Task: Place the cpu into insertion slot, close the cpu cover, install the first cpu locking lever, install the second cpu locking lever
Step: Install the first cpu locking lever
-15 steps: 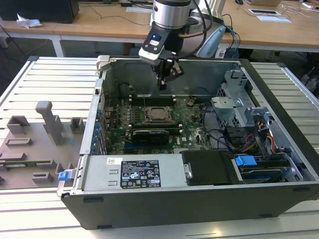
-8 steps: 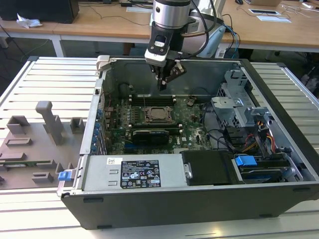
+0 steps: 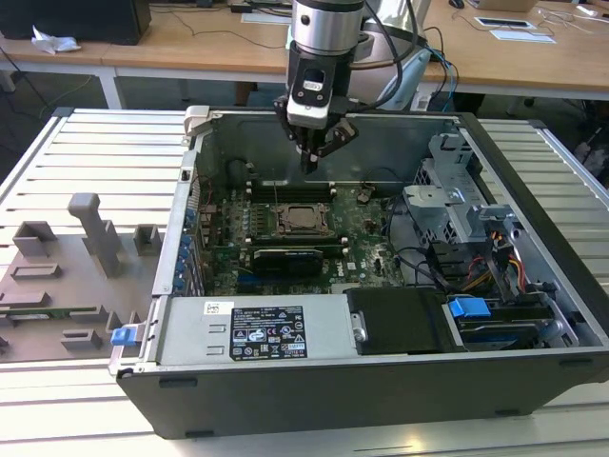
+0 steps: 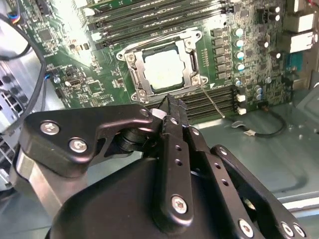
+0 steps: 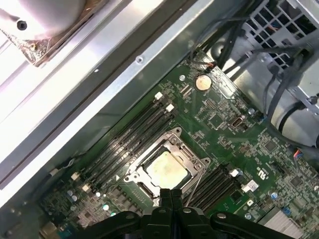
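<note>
Silvery-beige cpu [image 4: 164, 69] seated in insertion slot [image 3: 283, 219], cpu cover [image 4: 137, 82] down; locking lever [image 4: 212, 102] apparently unlatched. Gripper [image 3: 309, 160], jaws together, empty, at slot's 12 o'clock in exterior view.

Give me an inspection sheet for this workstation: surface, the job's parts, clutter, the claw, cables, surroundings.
Surface: slatted metal table carrying an open computer case.
Job's things: the cpu lies in the insertion slot. The cpu cover appears to lie flat around it. One thin locking lever juts out sideways, seemingly unlatched.
Clutter: grey fixture blocks on the table at the exterior view's left.
Grippers: claw shut, nothing seen in it, hanging above the motherboard.
Cables: cable bundles inside the case, at the exterior view's right.
Surroundings: wooden desks behind.
</note>
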You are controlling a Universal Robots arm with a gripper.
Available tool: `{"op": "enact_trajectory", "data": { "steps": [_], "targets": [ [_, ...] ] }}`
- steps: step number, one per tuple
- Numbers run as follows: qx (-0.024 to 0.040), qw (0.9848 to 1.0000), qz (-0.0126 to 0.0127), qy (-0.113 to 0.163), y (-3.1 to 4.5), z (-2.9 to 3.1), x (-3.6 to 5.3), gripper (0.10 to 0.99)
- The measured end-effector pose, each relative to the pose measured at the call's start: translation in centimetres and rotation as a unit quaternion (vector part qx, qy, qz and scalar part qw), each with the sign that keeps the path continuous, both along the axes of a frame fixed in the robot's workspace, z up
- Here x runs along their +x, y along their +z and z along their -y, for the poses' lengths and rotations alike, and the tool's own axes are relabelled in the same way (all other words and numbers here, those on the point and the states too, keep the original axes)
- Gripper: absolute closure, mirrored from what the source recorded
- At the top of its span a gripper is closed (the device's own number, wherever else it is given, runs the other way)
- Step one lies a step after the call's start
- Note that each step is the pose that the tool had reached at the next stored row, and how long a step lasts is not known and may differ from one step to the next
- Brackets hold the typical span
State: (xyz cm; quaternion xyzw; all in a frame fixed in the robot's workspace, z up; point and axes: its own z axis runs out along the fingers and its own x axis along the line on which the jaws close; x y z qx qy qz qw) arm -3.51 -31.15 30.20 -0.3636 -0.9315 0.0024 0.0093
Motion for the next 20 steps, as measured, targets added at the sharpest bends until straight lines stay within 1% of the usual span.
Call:
{"op": "enact_trajectory", "data": {
  "steps": [2,5,7,9,13,15,16,19,20],
  "targets": [
    [0.0000,0.9999,0.0000,0.017,0.00,0.00,0.00,0.980],
    [0.0000,0.9989,0.0000,0.048,0.00,0.00,0.00,0.980],
    [0.0000,0.9982,0.0000,0.061,0.00,0.00,0.00,0.980],
    [0.0000,0.9967,0.0000,0.081,0.00,0.00,0.00,0.980],
    [0.0000,0.9947,0.0000,0.103,0.00,0.00,0.00,0.980],
    [0.0000,0.9934,0.0000,0.115,0.00,0.00,0.00,0.980],
    [0.0000,0.9921,0.0000,0.126,0.00,0.00,0.00,0.980],
    [0.0000,0.9870,0.0000,0.161,0.00,0.00,0.00,0.980],
    [0.0000,0.9856,0.0000,0.169,0.00,0.00,0.00,0.980]
  ]
}}
